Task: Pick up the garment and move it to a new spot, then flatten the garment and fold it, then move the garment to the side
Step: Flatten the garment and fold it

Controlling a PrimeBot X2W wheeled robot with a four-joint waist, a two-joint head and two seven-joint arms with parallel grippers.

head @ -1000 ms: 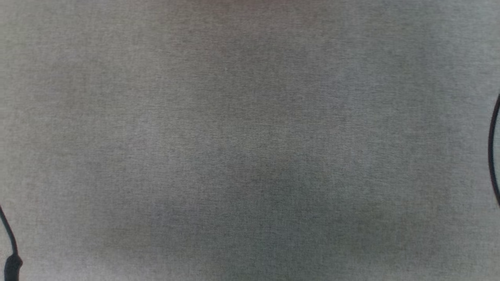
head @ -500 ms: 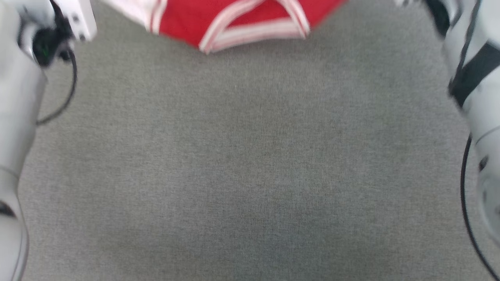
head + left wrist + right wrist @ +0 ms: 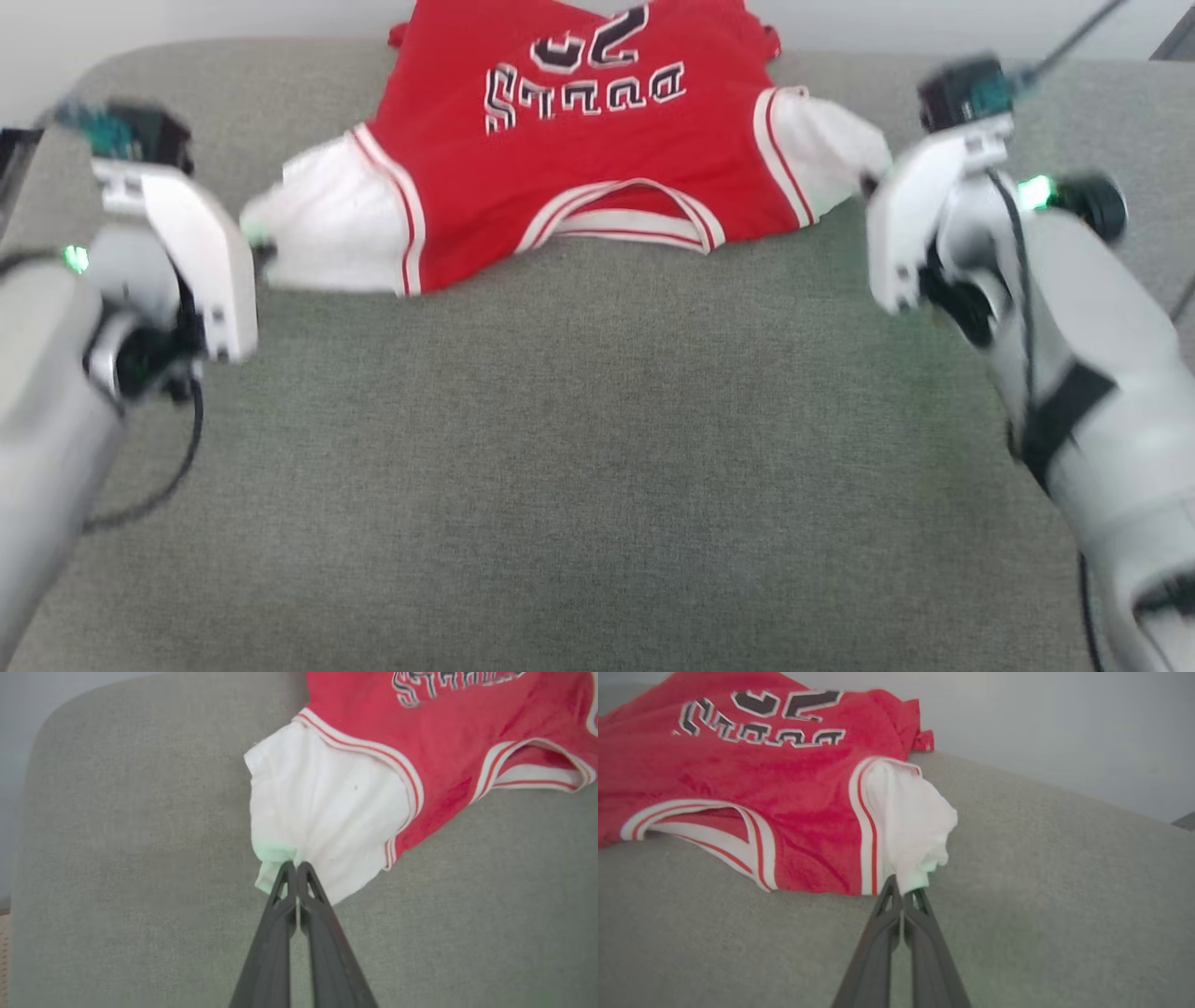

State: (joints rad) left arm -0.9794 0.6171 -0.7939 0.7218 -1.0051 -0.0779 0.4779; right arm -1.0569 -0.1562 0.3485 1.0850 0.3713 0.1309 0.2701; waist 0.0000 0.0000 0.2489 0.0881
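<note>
The garment (image 3: 579, 140), a red jersey T-shirt with white sleeves and black lettering, lies spread at the far side of the grey cushioned surface, collar toward me. My left gripper (image 3: 257, 245) is shut on the tip of one white sleeve (image 3: 322, 812), its tips (image 3: 294, 865) pinching the cloth. On the other side, my right gripper (image 3: 868, 182) is shut on the bunched second sleeve (image 3: 910, 816), fingertips (image 3: 901, 884) closed together at its edge. The garment (image 3: 784, 779) sags a little between the two grips, and its hem reaches the surface's far edge.
The grey fabric surface (image 3: 597, 448) stretches wide and bare in front of the garment. Its far corners are rounded, and a pale wall (image 3: 187, 19) rises behind it. A black cable (image 3: 177, 457) hangs from my left forearm.
The head camera has tilted up: first bare grey fabric, then the collar at the top edge, now the whole garment and both arms holding its sleeves.
</note>
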